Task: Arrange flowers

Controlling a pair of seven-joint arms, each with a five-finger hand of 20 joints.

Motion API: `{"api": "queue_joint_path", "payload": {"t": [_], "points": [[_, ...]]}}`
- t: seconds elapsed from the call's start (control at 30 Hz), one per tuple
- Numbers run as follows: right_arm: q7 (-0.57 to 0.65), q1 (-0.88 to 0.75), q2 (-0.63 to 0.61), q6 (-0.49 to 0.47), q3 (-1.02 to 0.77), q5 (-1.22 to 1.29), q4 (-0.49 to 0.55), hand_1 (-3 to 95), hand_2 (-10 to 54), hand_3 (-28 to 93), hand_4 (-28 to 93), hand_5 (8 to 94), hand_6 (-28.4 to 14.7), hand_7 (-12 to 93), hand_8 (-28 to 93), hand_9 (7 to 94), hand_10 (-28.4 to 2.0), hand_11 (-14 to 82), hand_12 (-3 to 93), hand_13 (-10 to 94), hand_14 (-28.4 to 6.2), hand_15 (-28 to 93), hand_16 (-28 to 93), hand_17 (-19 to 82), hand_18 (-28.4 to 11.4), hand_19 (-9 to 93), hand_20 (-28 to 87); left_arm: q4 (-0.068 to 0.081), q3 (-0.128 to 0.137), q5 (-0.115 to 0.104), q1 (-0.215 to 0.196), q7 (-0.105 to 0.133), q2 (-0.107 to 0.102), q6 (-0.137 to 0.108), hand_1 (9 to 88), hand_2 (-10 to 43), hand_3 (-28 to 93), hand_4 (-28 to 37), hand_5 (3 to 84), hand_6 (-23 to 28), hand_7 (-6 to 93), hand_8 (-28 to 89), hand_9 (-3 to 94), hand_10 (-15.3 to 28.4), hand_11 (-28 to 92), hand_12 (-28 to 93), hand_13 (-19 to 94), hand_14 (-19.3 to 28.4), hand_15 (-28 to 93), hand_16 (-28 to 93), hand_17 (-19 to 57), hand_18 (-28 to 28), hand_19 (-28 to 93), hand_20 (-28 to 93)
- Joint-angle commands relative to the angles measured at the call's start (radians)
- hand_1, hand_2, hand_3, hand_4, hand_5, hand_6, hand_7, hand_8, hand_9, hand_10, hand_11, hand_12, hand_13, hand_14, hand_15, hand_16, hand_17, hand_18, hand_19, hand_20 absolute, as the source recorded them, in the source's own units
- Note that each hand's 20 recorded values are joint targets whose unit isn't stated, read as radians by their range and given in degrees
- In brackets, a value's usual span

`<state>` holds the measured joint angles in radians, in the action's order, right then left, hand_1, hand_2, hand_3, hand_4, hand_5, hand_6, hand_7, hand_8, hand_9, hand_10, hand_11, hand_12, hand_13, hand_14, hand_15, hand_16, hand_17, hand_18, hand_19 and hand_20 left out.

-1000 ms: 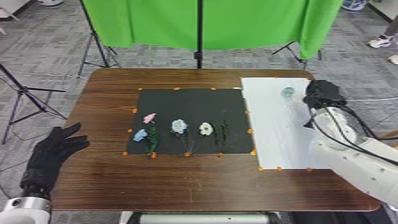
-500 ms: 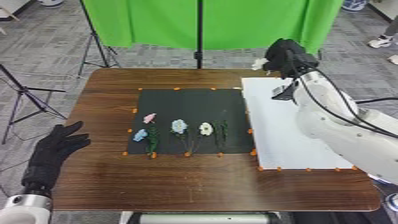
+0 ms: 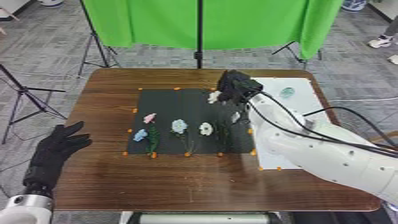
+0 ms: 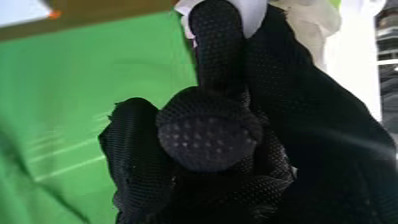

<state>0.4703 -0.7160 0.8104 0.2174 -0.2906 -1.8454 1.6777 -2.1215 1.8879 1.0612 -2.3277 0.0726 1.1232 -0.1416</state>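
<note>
My right hand (image 3: 236, 86) is over the back right part of the black mat (image 3: 160, 102), curled round a white flower (image 3: 214, 96). In the right wrist view, white petals (image 4: 309, 22) show beyond the glove of my right hand (image 4: 209, 135). A pale part of the right wrist's camera mount shows below the hand. On the mat lie a pink flower (image 3: 149, 118), a small blue flower (image 3: 140, 134), a larger pale blue flower (image 3: 179, 125) and a white flower (image 3: 206, 129). My left hand (image 3: 60, 145) rests open at the table's left edge.
White paper (image 3: 274, 162) lies right of the mat, with a greenish transparent object (image 3: 287, 92) near its back. Orange tape (image 3: 187, 155) marks the mat's edges. My right forearm crosses the paper, its cables hanging over it. Behind the table (image 3: 160, 185) stand a green backdrop (image 3: 151, 25) and tripods.
My right hand has swung from the paper's right side, past the table's back right, leftward over the mat, carrying the white flower. The left hand has stayed nearly still.
</note>
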Motion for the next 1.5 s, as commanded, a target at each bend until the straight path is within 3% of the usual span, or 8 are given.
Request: {"api": "queue_joint_path", "payload": {"t": [0.03, 0.37, 0.77, 1.07, 1.27, 1.5], "points": [[-0.011, -0.018, 0.006, -0.059, 0.02, -0.003, 0.012, 60.7, -9.5, 58, -18, 80.1, 1.1, 22, 4, 90.4, -9.0, 6.9, 40.0, 91, -1.6, 58, 36, 63, -13.1, 93, 53, 0.008, -0.003, 0.002, -0.006, -0.012, 0.012, 0.013, 16.4, 25.2, 58, -28.3, 45.1, 6.5, 7.7, -6, 48.9, 16.7, 18, 9, 41, 20.8, 23, -4, 7.2, 16.4, 21, 17], [-0.019, -0.046, -0.005, -0.118, -0.002, 0.013, 0.015, 58.5, -9.5, 59, -18, 78.3, 0.7, 21, 4, 87.7, -11.0, 8.5, 37.9, 90, -2.1, 58, 35, 62, -14.0, 93, 52, 0.006, 0.0, 0.003, -0.008, -0.015, 0.013, 0.013, 16.4, 25.2, 58, -28.3, 44.9, 6.6, 7.7, -6, 48.8, 16.9, 18, 9, 41, 20.9, 23, -4, 7.0, 16.4, 20, 17], [-0.023, -0.05, -0.034, -0.174, -0.025, 0.022, 0.028, 55.8, -9.5, 58, -17, 75.0, 0.1, 20, 4, 82.8, -11.4, 11.2, 34.2, 89, -2.8, 57, 35, 60, -14.5, 93, 52, 0.003, 0.004, 0.004, -0.013, -0.017, 0.012, 0.014, 16.2, 25.1, 58, -28.3, 44.8, 6.6, 7.5, -6, 48.6, 16.8, 18, 9, 40, 21.1, 23, -4, 6.9, 16.4, 20, 17], [-0.02, -0.072, -0.064, -0.316, -0.114, 0.07, 0.073, 49.8, -9.5, 62, -18, 69.9, 0.4, 19, 3, 75.9, -13.0, 19.2, 23.1, 87, -3.4, 58, 34, 58, -15.1, 93, 52, 0.001, 0.01, 0.005, -0.014, -0.027, 0.009, 0.023, 16.3, 25.0, 58, -28.3, 44.7, 6.5, 7.6, -6, 48.5, 16.8, 18, 9, 42, 21.5, 25, -3, 6.8, 16.5, 20, 17], [-0.017, -0.084, -0.065, -0.389, -0.168, 0.088, 0.09, 43.8, -9.5, 66, -18, 65.6, 1.1, 18, -9, 72.3, -14.0, 17.7, 21.4, 86, -3.6, 57, 34, 57, -15.2, 93, 51, 0.002, 0.009, 0.006, -0.013, -0.027, 0.007, 0.026, 16.4, 25.0, 58, -28.3, 44.6, 6.5, 7.6, -6, 48.5, 16.8, 18, 9, 43, 21.5, 26, -4, 6.7, 16.5, 20, 17], [-0.023, -0.097, -0.082, -0.419, -0.267, 0.103, 0.122, 41.4, -9.5, 66, -17, 61.1, 0.3, 15, -10, 70.1, -15.2, 14.4, 19.7, 87, -4.0, 53, 33, 57, -15.5, 93, 50, 0.002, 0.009, 0.006, -0.013, -0.027, 0.006, 0.026, 16.7, 25.0, 58, -28.3, 44.6, 6.4, 7.6, -6, 48.5, 16.8, 18, 9, 43, 21.6, 27, -4, 6.7, 16.5, 20, 16]]}}
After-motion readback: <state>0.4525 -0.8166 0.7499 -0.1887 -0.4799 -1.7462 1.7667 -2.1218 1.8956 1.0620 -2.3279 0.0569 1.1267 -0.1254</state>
